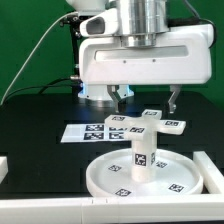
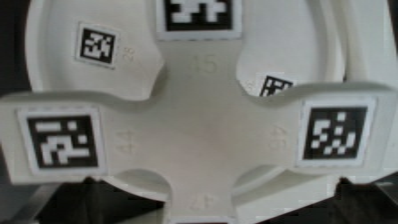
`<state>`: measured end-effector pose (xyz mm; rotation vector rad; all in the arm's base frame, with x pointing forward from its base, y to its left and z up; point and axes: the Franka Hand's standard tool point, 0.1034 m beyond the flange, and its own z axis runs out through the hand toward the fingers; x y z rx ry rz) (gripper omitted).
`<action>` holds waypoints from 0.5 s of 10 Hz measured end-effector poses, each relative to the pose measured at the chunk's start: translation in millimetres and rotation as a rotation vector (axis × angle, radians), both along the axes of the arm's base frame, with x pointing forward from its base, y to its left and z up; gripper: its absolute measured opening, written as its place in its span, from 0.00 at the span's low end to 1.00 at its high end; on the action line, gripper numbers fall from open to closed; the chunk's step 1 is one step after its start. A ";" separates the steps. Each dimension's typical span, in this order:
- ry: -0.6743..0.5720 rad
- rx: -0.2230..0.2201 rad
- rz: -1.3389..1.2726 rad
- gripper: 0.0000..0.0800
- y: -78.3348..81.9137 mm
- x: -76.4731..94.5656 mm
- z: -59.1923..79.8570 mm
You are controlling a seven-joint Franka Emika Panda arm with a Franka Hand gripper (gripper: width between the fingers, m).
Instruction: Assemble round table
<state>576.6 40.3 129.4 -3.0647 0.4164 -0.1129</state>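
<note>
The round disc (image 1: pixel 105 180) lies on the black table near the front. The short leg (image 1: pixel 142 157) stands upright in its hub. The branched foot piece (image 1: pixel 147 123) sits on top of the leg, its tags facing up. My gripper (image 1: pixel 146 100) hovers just above the foot piece, its dark fingers (image 1: pixel 118 97) spread wide on either side of it. In the wrist view the foot piece (image 2: pixel 196 120) fills the frame, with the disc rim (image 2: pixel 71 25) behind it. One arm of the foot lies between the open jaws of the gripper (image 2: pixel 210 205), with dark gaps on both sides.
The marker board (image 1: pixel 82 131) lies flat behind the disc, towards the exterior view's left. White blocks stand at the front edge (image 1: pixel 40 210), at the left edge (image 1: pixel 3 165) and at the right (image 1: pixel 212 170).
</note>
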 end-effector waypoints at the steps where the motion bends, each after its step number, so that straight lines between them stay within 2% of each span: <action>1: -0.003 -0.003 0.040 0.81 3.5 -0.6 -0.5; 3: -0.008 -0.015 0.181 0.81 1.0 -0.6 -1.1; 5: 0.000 -0.075 0.480 0.81 0.8 -1.9 -3.9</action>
